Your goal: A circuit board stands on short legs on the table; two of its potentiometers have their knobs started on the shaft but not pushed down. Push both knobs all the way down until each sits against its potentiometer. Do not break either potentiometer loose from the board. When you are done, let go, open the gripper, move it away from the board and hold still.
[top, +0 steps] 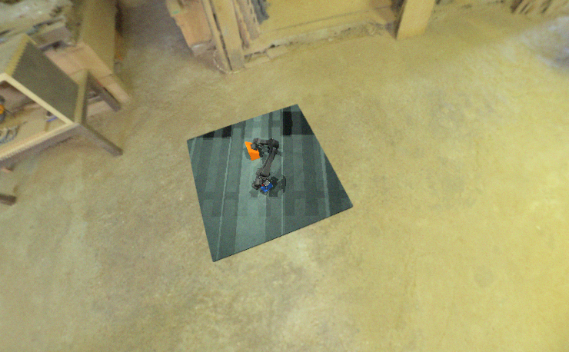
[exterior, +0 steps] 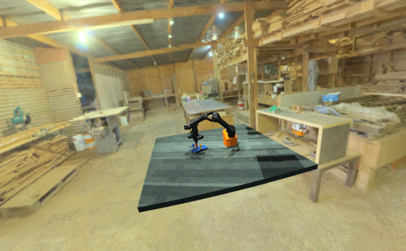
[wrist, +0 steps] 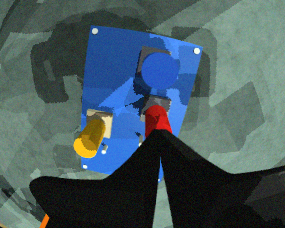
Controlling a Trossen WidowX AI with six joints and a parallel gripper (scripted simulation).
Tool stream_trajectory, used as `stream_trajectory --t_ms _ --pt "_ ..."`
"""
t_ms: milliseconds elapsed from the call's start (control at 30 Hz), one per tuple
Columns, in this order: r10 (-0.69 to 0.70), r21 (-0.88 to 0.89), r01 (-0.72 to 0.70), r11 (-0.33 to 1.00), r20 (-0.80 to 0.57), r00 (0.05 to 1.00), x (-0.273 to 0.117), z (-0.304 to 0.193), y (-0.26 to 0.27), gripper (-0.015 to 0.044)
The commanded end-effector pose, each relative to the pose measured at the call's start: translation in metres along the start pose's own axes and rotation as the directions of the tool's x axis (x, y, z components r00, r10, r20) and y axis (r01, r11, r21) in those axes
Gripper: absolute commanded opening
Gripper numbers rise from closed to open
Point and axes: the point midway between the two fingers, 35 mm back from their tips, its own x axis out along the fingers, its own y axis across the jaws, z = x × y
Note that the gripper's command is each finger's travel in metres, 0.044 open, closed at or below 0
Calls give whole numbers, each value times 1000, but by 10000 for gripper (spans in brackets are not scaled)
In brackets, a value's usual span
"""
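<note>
Gripper: fingers pressed together with nothing between them, tips meeting at the top of the red knob.
Circuit board: blue, on the grey table, directly under the gripper.
Yellow knob: on the board's left side, apart from the fingers.
Arm base: orange, right of the board.

Arm reaches over blue board on table

Wooden workbench, stacked lumber
</note>
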Motion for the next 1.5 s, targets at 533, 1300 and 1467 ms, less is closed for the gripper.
stream_trajectory --t_ms 533,1300,1467 --pt "8 -13 -8 1000 -9 1000 -9 2 0 0" --pt "-6 6 6 1000 -22 1000 -31 -50 38 440" --pt "-3 7 3 1000 -22 1000 -38 -95 76 440"
